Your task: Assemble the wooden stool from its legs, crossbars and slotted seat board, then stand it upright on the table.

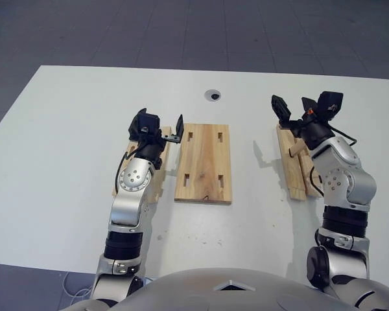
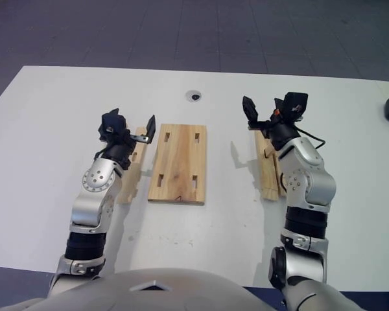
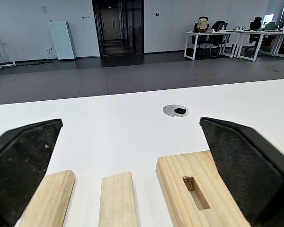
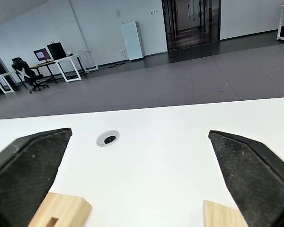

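As the left end effector and right end effector stood spread, empty, a skewed descent could knock the legs — or seat board — askew.

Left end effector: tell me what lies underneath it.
Under the open left end effector lie wooden pieces side by side on the table, beside the seat board. The arm covers most of them, so their count and full length cannot be told.

Slotted seat board flat between stool pieces
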Controlling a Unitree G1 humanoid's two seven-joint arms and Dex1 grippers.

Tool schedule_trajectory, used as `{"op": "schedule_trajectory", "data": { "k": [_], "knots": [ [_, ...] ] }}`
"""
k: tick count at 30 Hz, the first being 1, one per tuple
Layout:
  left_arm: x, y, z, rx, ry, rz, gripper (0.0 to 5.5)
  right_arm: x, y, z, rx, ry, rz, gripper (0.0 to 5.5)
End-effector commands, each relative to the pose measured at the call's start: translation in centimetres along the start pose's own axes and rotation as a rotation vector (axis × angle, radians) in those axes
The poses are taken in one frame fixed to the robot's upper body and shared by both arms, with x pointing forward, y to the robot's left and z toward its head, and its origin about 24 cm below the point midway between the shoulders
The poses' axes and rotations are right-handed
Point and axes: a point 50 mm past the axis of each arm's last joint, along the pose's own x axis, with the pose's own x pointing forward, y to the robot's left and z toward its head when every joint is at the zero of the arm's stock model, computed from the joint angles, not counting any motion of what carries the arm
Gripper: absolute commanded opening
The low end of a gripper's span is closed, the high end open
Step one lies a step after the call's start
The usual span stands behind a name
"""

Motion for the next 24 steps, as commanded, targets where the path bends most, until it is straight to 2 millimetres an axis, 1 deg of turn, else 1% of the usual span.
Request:
{"op": "schedule_trajectory", "data": {
  "k": [1,5,7,9,11,12,13,16,17,18,19,20,24],
  "knots": [
    [0.0,0.0,-0.2,0.007,0.013,-0.006,5.40,0.4,-0.1,3.4,0.008,-0.148,0.012,5.39],
    [0.0,0.0,-0.2,0.008,0.013,-0.009,5.40,0.6,0.1,6.2,-0.006,-0.251,0.020,5.39],
    [0.0,-0.1,-0.2,0.008,0.013,-0.010,5.40,0.7,0.1,7.2,-0.028,-0.277,0.008,5.39],
    [0.0,-0.1,-0.2,0.008,0.013,-0.010,5.40,0.7,0.0,7.6,-0.039,-0.288,0.003,5.39],
    [0.0,0.0,-0.2,0.007,0.013,-0.008,5.40,0.8,-0.1,7.4,-0.049,-0.268,0.001,5.39],
    [0.0,0.0,-0.2,0.006,0.013,-0.007,5.40,0.9,-0.2,6.8,-0.057,-0.236,-0.001,5.39],
    [0.0,0.0,-0.2,0.006,0.013,-0.006,5.40,0.9,-0.4,5.7,-0.065,-0.177,-0.008,5.39],
    [0.0,-0.1,-0.2,0.005,0.013,-0.007,5.40,0.1,-1.8,-0.3,-0.096,0.117,-0.052,5.39],
    [0.0,-0.1,-0.2,0.005,0.013,-0.004,5.40,-0.7,-1.8,-2.5,-0.128,0.226,-0.042,5.39],
    [0.0,0.0,-0.2,0.005,0.012,-0.001,5.40,-1.4,-1.8,-3.9,-0.146,0.305,-0.034,5.39],
    [0.0,0.0,-0.2,0.005,0.012,0.001,5.40,-1.8,-1.7,-4.7,-0.172,0.342,-0.031,5.39],
    [0.0,0.1,-0.3,0.005,0.013,0.003,5.40,-2.0,-1.7,-5.0,-0.177,0.351,-0.041,5.39],
    [-0.1,-0.1,-0.4,0.001,0.018,-0.002,5.40,-1.3,-1.7,-3.5,-0.175,0.259,-0.057,5.39]
  ]
}}
